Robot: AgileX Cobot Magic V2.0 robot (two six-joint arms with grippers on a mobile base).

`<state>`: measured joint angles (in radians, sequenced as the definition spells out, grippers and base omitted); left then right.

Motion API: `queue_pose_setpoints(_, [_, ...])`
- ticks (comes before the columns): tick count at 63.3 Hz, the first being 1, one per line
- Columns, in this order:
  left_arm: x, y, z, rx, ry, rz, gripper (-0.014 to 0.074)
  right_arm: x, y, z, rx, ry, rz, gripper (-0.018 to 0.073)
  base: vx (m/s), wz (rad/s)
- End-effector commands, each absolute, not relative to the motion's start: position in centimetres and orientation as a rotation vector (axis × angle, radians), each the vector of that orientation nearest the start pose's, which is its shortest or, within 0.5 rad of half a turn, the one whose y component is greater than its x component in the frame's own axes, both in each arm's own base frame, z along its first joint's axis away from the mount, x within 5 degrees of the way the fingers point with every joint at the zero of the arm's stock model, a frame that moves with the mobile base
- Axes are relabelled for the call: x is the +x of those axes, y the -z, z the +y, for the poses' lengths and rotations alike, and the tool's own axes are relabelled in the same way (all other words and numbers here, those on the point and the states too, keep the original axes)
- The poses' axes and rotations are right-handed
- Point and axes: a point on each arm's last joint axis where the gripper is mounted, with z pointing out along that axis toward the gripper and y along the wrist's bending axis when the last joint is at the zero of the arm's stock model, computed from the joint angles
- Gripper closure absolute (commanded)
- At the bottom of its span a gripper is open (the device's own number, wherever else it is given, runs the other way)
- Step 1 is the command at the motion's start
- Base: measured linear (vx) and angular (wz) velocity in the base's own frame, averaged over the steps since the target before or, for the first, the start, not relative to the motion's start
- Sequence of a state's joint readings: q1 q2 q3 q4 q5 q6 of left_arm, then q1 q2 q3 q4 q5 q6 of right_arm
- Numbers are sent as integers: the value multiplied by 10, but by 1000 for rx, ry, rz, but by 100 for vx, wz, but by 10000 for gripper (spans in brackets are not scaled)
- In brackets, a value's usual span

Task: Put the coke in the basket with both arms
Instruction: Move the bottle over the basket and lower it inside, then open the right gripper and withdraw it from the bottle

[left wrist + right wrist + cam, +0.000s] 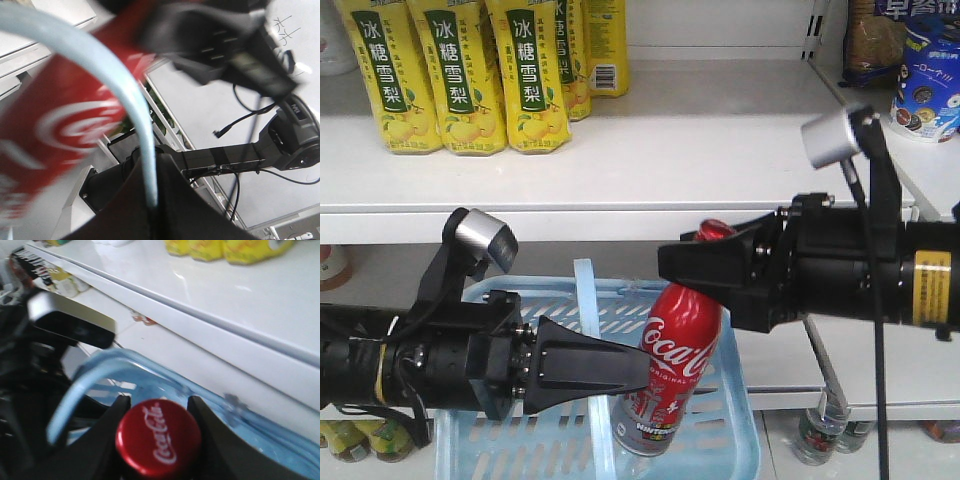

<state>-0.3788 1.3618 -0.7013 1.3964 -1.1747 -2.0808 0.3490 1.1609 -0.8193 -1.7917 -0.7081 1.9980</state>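
A red Coca-Cola bottle point(676, 360) hangs upright over the light blue basket point(725, 425), its base low inside it. My right gripper point(692, 262) is shut on the bottle's neck; the red cap point(158, 436) shows between its fingers point(111, 421). My left gripper point(630, 368) is shut on the basket's pale blue handle point(590, 340) and holds the basket up. In the left wrist view the handle point(131, 100) runs down into the closed jaws point(154, 212), with the blurred red bottle point(65, 125) behind it.
A white shelf point(650, 190) runs just above the basket, carrying yellow drink bottles point(460, 70). Snack bags point(925, 80) stand at the upper right. Small bottles point(825, 430) sit on the lower shelf right of the basket.
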Motion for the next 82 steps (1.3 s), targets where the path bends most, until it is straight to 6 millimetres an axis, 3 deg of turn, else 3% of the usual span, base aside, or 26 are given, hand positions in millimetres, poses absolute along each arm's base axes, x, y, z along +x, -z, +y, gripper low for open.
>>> queue_pose_setpoints(1, [176,-312,-164,553,2101,1815,603,200,-313,130,-650,-917,1947,563,0,0])
queue_pose_setpoints(10, [176,-312,-164,553,2101,1815,603,196,-294,126,-654,-878,1992,563,0,0])
queue_pose_setpoints(32, [176,-312,-164,553,2101,1815,603,200,-288,127,-650,-871,2016,559,0,0])
queue_pose_setpoints(43, [176,-312,-164,553,2101,1815,603,205,-280,129,-647,-878,2051,510,0,0])
queue_pose_setpoints(53, [176,-312,-164,553,2101,1815,603,209,-273,131,-644,-886,2085,396,0,0])
queue_pose_setpoints(71, [176,-312,-164,553,2101,1815,603,216,-269,131,-574,-895,2100,24,0,0])
queue_pose_setpoints(76, [176,-312,-164,553,2101,1815,603,216,-270,131,-560,-896,2099,-29,0,0])
queue_pose_setpoints(82, [176,-312,-164,553,2101,1815,603,212,-274,130,-585,-886,2090,-32,0,0])
